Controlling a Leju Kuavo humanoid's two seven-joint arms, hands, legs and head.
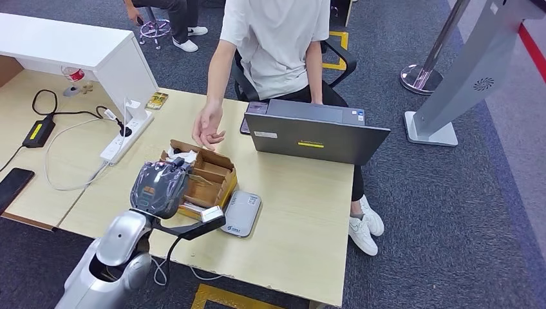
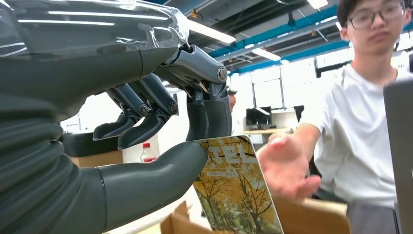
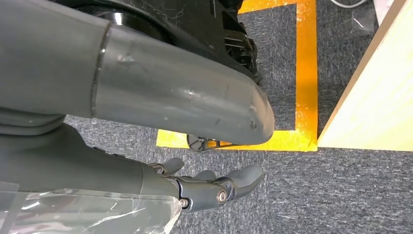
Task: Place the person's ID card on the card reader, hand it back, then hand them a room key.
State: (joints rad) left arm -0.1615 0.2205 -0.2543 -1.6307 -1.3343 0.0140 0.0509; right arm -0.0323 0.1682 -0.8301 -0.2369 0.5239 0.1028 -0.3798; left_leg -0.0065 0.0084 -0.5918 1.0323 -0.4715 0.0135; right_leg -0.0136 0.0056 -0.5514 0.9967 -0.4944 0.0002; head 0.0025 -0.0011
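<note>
- Left hand (image 2: pixel 146 122): we see the thumb and the darker fingers (image 2: pixel 210 114) pinching a card (image 2: pixel 234 190) by its upper corner, with the remaining fingers curled loosely above and holding nothing.
- Right hand (image 3: pixel 214 187): it hangs beside the robot above the carpet, fingers lying apart and holding nothing.
- Card, identity: its face carries a printed picture of yellow-leaved trees and a few characters. We judge it to be the room key rather than the ID card, but the print is too small to confirm.
- Card, handling: we rate it thin, light and stiff, with a glossy, slippery face. A pinch at one corner gives little resistance to twisting, so the grip should stay firm until the recipient has hold of the free edge.
- Card, position: it stands nearly upright over the open cardboard box (image 1: pixel 205 175), which sits near the middle of the desk (image 1: pixel 302 219), and most of it projects beyond the left hand's fingertips.
- Person's hand (image 1: pixel 208 127): it is stretched out with the palm open, near the card's far edge but not touching it.
- Card reader (image 1: pixel 242 213): the flat grey unit lies on the desk just beside the box, toward the near edge, and nothing rests on it.
</note>
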